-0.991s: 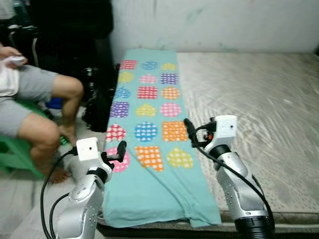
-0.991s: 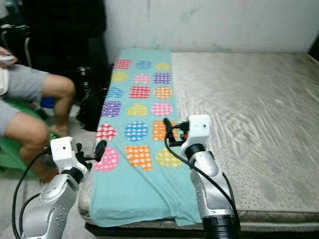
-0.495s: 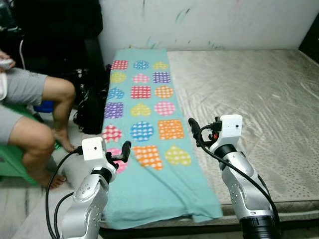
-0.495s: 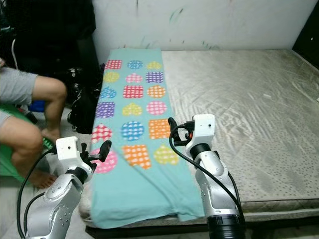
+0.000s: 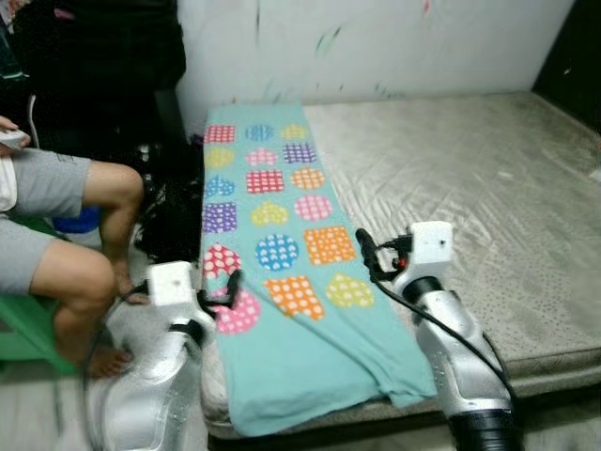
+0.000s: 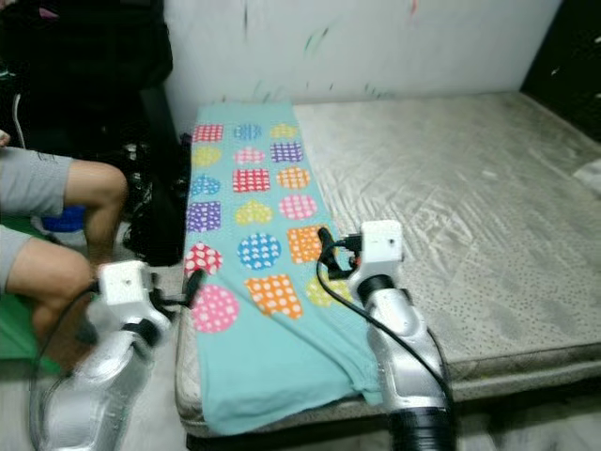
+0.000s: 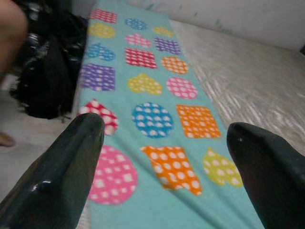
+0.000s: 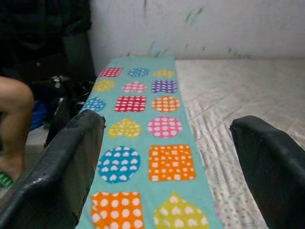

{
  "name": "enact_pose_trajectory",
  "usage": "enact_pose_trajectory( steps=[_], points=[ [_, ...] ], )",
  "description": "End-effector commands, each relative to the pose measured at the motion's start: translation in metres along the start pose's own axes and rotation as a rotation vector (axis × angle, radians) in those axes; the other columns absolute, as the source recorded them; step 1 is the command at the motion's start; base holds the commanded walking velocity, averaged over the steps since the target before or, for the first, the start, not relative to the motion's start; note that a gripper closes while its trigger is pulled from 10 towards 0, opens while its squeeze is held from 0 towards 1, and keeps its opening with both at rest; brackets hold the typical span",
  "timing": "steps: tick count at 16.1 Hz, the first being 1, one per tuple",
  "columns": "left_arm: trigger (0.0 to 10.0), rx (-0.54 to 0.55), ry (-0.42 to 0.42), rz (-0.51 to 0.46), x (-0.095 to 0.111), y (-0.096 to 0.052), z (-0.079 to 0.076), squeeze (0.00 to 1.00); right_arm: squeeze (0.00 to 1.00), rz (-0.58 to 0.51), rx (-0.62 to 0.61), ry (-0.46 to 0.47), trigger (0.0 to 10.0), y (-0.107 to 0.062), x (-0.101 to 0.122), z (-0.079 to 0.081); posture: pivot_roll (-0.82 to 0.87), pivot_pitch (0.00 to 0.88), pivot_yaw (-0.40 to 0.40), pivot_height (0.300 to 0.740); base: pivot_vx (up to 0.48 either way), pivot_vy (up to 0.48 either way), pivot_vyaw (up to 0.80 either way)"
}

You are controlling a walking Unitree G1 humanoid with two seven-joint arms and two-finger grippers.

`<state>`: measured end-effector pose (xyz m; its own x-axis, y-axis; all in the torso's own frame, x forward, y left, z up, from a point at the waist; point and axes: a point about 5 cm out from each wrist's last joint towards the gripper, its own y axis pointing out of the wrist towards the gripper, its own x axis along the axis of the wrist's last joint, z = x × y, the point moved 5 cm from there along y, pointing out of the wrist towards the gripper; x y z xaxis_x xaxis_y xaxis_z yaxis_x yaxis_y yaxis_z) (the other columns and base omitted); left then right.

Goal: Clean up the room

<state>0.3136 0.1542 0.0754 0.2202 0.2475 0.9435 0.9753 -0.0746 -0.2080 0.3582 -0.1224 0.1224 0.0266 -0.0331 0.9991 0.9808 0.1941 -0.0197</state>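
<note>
Lying lengthwise along the left edge of a bare mattress (image 5: 488, 178): a teal blanket (image 5: 282, 272) printed with dotted hearts, squares and circles, its far end near the white wall (image 5: 376, 47), its near end draped over the mattress's front edge and slightly rumpled at the right corner. Spread flat, single layer, not folded. Poised above the near portion: left gripper (image 5: 228, 287) at the blanket's left border over a pink circle, right gripper (image 5: 364, 252) at its right border beside an orange square; both with fingers (image 7: 71, 162) spread wide apart, holding nothing, not touching cloth as far as could be judged. Beyond the bed's left side: a black bag (image 5: 174, 221) on the floor, dark furniture behind it, and a seated person's bare legs (image 5: 84, 235) on a green stool (image 5: 28, 324). Judged progress: early; blanket not yet grasped, folded or removed. Remaining, by judgement: closing on both edges, gathering or folding, then stowing.
</note>
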Motion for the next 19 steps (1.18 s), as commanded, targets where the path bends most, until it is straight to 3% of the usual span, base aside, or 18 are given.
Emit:
enact_pose_trajectory(
  steps=[1,6,10,19],
  points=[
    [10.0,-0.003,0.003,-0.007,0.002,0.001,-0.003,0.0,0.0,0.009,-0.026,-0.018,10.0,0.001,0.0,-0.004,-0.11,0.0,0.025,0.74,0.0,0.0,0.0],
    [10.0,0.0,0.002,-0.007,0.001,0.0,-0.003,0.0,0.0,-0.002,0.025,-0.071,10.0,0.002,-0.002,0.001,-0.11,0.0,0.022,0.74,0.0,0.0,0.0],
    [10.0,-0.001,-0.009,-0.008,0.001,-0.001,-0.003,0.0,0.0,0.001,0.052,0.006,10.0,0.0,-0.002,0.004,-0.11,0.0,0.022,0.74,0.0,0.0,0.0],
    [10.0,-0.012,-0.048,-0.016,0.006,-0.006,-0.004,0.0,0.0,0.0,0.133,0.049,10.0,-0.012,-0.005,0.023,-0.11,0.026,0.019,0.74,0.0,0.0,0.0]
  ],
)
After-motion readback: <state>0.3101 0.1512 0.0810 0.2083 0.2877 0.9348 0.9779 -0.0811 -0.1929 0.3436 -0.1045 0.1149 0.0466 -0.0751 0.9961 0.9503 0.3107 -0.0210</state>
